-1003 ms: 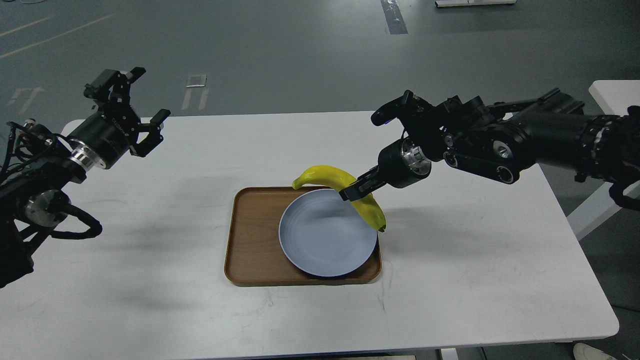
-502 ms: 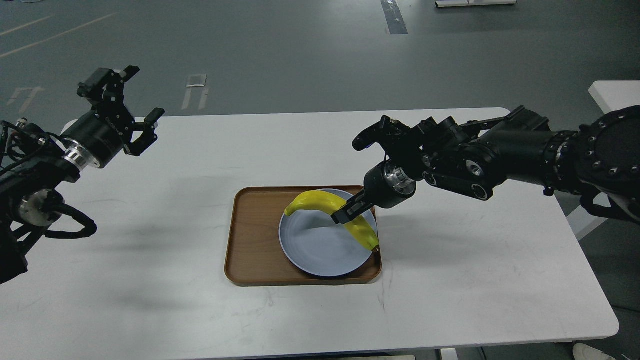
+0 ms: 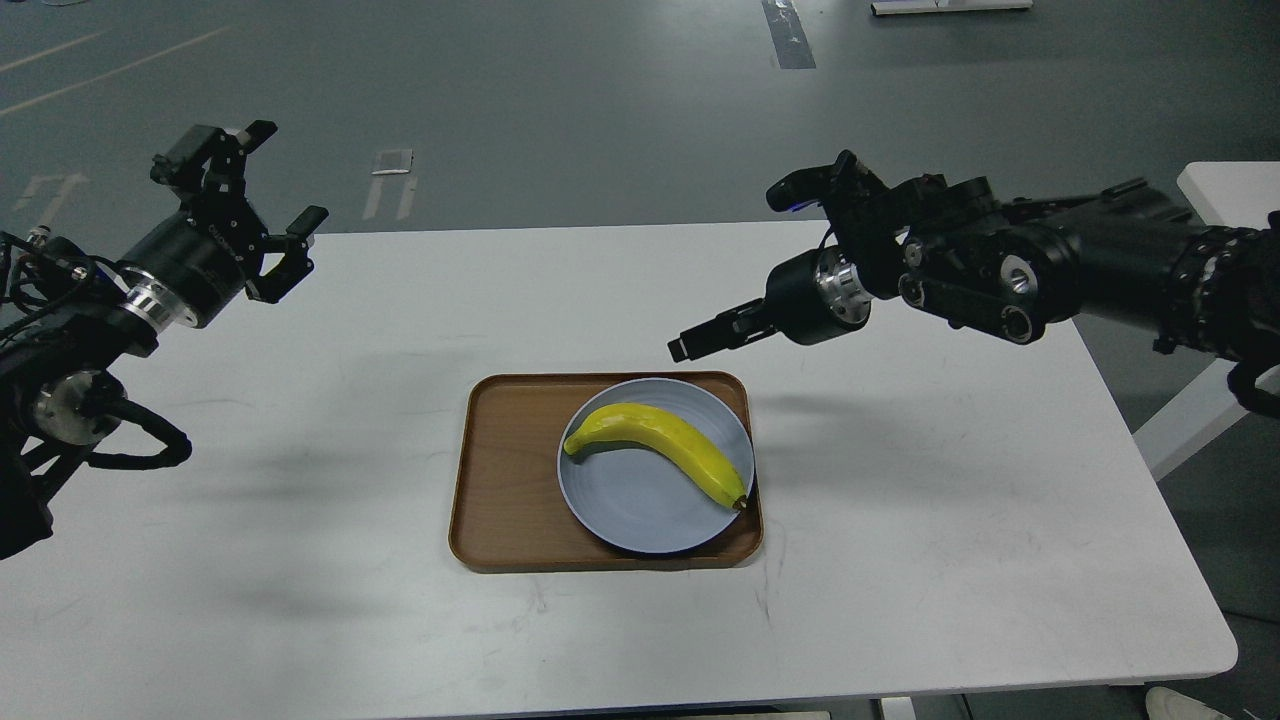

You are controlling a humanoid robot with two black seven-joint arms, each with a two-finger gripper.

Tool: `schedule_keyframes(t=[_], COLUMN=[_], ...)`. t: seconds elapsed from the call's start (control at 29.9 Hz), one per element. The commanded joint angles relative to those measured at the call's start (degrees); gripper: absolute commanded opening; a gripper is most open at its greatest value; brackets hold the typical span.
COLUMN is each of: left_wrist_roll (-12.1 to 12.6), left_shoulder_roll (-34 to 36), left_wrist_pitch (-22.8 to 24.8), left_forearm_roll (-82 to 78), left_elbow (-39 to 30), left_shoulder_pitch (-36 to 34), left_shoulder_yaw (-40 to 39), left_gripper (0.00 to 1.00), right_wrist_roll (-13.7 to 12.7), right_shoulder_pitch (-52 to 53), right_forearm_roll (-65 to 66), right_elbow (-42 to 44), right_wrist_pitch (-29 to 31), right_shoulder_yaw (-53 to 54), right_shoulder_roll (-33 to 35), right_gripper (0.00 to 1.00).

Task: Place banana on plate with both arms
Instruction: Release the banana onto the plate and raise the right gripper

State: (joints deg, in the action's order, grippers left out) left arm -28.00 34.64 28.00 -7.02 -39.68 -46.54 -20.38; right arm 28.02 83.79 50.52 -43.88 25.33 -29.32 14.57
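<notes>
The yellow banana (image 3: pixel 660 445) lies free on the pale blue-grey plate (image 3: pixel 640 510), curved, with its dark tip at the plate's right rim. My right gripper (image 3: pixel 690 343) hovers above and behind the plate, empty, its fingers seen from the side and pointing left. Nothing touches the banana. My left gripper (image 3: pixel 284 174) is open and empty, raised over the table's far left corner, well away from the plate.
The plate sits in the right half of a brown wooden tray (image 3: pixel 500 480) at the middle of the white table (image 3: pixel 950 520). Grey floor lies beyond the table's far edge. Another white table corner (image 3: pixel 1230 185) shows at the right.
My right gripper lowered the banana onto the plate, let it go and rose back up and away. My left gripper drifted slightly left.
</notes>
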Motion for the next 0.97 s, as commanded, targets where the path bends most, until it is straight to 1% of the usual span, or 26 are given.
schedule_keyframes(t=[0.0,0.07,0.13,0.17,0.2,0.27,0.3,0.37,0.47,0.67,0.94], left_wrist_roll=[0.0,0.0,0.0,0.0,0.0,0.0,0.0,0.0,0.0,0.0,0.0], left_shoulder_roll=[-0.1,-0.1,-0.3,-0.4,-0.5,-0.7,-0.8,-1.2,-1.9,-3.0,-5.0], left_wrist_pitch=[0.0,0.0,0.0,0.0,0.0,0.0,0.0,0.0,0.0,0.0,0.0], left_forearm_roll=[0.0,0.0,0.0,0.0,0.0,0.0,0.0,0.0,0.0,0.0,0.1], left_elbow=[0.0,0.0,0.0,0.0,0.0,0.0,0.0,0.0,0.0,0.1,0.7], left_shoulder_pitch=[0.0,0.0,0.1,0.1,0.2,0.2,0.2,0.3,0.5,1.1,1.6], left_shoulder_yaw=[0.1,0.1,0.1,0.1,0.1,0.1,0.1,0.1,0.1,0.1,0.0], left_gripper=[0.98,0.98,0.98,0.98,0.98,0.98,0.98,0.98,0.98,0.98,0.98], right_wrist_roll=[0.0,0.0,0.0,0.0,0.0,0.0,0.0,0.0,0.0,0.0,0.0], right_shoulder_pitch=[-3.0,-5.7,-11.6,-13.4,-17.4,-21.4,-25.4,-31.4,-39.1,-47.7,-49.7], right_forearm_roll=[-8.6,-12.4,-19.7,-21.6,-24.7,-27.6,-29.8,-32.3,-33.5,-35.6,-35.8], right_elbow=[-0.7,-0.7,-0.7,-0.7,-0.9,-0.9,-0.9,-0.9,-1.0,-0.8,-0.6], right_wrist_pitch=[0.0,0.0,-0.1,-0.1,-0.2,-0.2,-0.2,-0.1,-0.1,-0.1,0.0], right_shoulder_yaw=[10.0,13.1,20.9,22.9,26.6,30.7,35.3,40.9,48.7,57.0,57.6], right_shoulder_roll=[9.4,11.6,16.2,17.2,18.8,19.9,20.4,20.5,20.3,18.0,15.6], right_gripper=[0.99,0.99,0.99,0.99,0.99,0.99,0.99,0.99,0.99,0.99,1.00])
